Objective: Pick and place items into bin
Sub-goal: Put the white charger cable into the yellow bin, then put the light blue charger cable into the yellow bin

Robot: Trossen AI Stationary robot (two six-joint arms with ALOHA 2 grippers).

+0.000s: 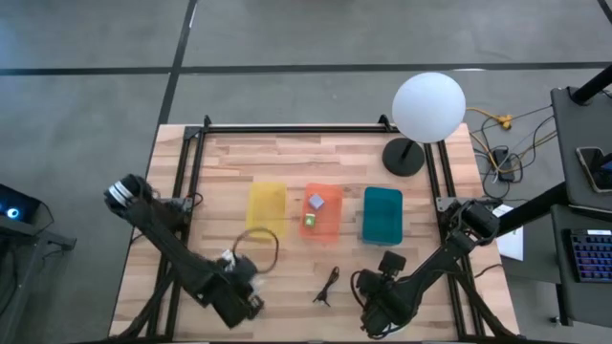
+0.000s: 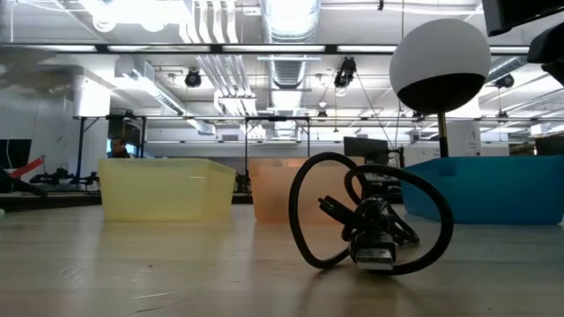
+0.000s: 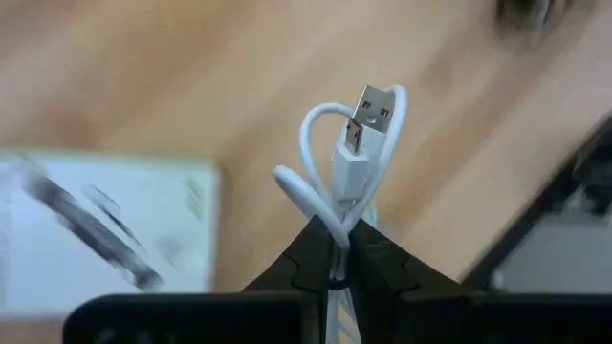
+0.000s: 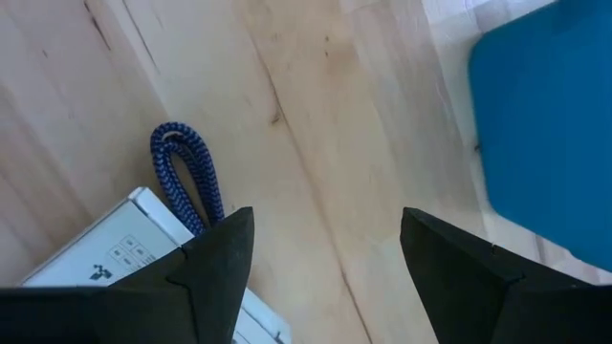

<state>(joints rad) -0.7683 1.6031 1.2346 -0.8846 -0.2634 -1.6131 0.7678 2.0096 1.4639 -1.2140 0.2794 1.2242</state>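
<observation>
High view shows two small cubes (image 1: 315,203) already in the orange bin (image 1: 322,214). Left gripper (image 3: 339,250), near-left of that bin, pinches a white USB cable (image 3: 354,162); right gripper (image 4: 325,250), near-right, is part open. Black USB cable remains out.

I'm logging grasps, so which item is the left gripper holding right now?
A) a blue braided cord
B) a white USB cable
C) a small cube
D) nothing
B: in the left wrist view the left gripper is pinched shut on the looped white USB cable.
</observation>
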